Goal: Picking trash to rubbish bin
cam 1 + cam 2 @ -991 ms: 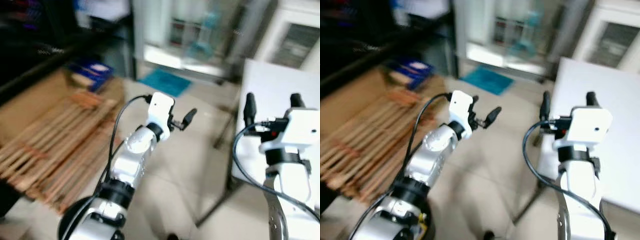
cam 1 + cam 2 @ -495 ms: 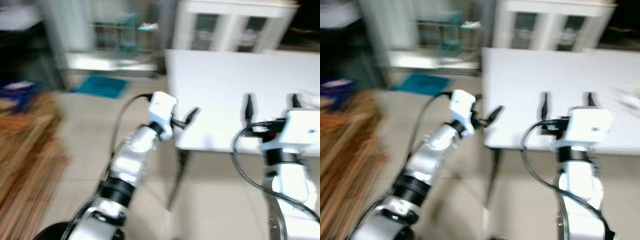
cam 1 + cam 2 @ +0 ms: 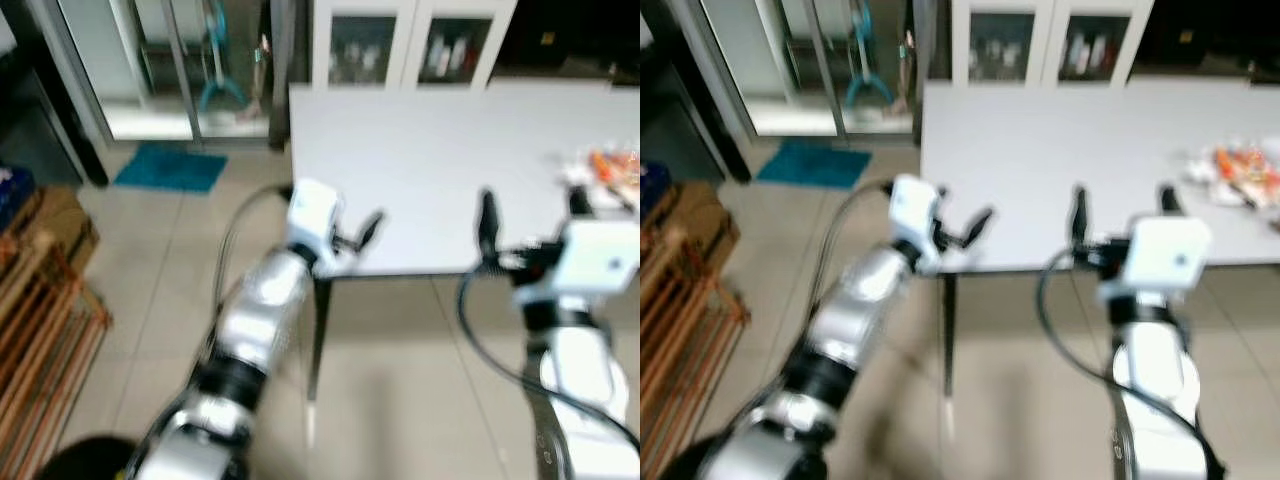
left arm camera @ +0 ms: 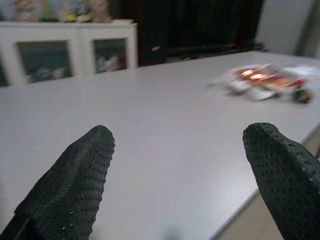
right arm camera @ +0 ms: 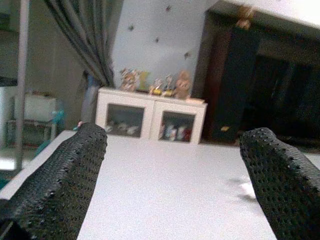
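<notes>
A small heap of crumpled trash (image 3: pixel 1236 171), white with orange and red bits, lies on the right part of a large white table (image 3: pixel 430 150); it also appears far off across the tabletop as the trash (image 4: pixel 265 80). My left gripper (image 3: pixel 358 232) is raised over the table's near left corner, open and empty. My right gripper (image 3: pixel 1120 205) is held up over the near edge, left of the trash, open with nothing between its fingers.
White glass-door cabinets (image 3: pixel 400 45) stand behind the table. A blue mat (image 3: pixel 170 168) lies on the tiled floor by a glass door at back left. Wooden slats (image 3: pixel 40 330) and a cardboard box are at the left. The table's leg (image 3: pixel 318 340) stands below my left arm.
The camera has swung right: the wooden slats slid out to the left, and the table with its trash came into full view. Both grippers stay raised and open.
</notes>
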You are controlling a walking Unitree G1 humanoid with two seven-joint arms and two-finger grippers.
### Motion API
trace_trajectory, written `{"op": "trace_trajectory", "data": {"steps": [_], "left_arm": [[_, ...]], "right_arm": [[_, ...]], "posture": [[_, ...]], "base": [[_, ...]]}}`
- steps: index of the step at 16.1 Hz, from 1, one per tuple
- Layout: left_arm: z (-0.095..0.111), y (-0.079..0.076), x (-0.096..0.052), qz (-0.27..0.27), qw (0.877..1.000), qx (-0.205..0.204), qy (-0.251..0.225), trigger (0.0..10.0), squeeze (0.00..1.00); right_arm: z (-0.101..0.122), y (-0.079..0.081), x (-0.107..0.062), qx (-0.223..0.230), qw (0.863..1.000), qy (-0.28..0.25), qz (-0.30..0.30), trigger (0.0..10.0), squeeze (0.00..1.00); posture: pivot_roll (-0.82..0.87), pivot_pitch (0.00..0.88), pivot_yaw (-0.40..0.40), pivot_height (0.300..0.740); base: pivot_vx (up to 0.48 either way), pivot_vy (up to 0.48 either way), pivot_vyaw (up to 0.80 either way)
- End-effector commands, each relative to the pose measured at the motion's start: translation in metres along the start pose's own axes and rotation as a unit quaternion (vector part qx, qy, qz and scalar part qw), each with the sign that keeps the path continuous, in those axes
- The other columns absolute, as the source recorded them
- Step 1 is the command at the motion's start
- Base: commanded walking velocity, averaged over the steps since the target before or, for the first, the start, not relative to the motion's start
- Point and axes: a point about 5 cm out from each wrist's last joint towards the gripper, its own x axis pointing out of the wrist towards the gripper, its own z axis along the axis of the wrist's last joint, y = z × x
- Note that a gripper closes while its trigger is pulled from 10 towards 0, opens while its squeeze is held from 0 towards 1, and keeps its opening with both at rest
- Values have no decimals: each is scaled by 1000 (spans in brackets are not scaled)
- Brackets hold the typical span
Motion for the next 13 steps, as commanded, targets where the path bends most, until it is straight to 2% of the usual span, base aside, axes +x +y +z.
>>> {"op": "trace_trajectory", "data": {"steps": [1,13], "left_arm": [[2,6,-1,6,1000,9,3,10000,0],[0,8,-1,15,1000,10,11,10000,0]], "right_arm": [[4,1,0,0,1000,-7,-2,10000,0],[3,2,0,-2,1000,-5,0,10000,0]], "posture": [[79,51,-13,740],[80,58,-12,740]], "base": [[0,-480,0],[0,-480,0]]}}
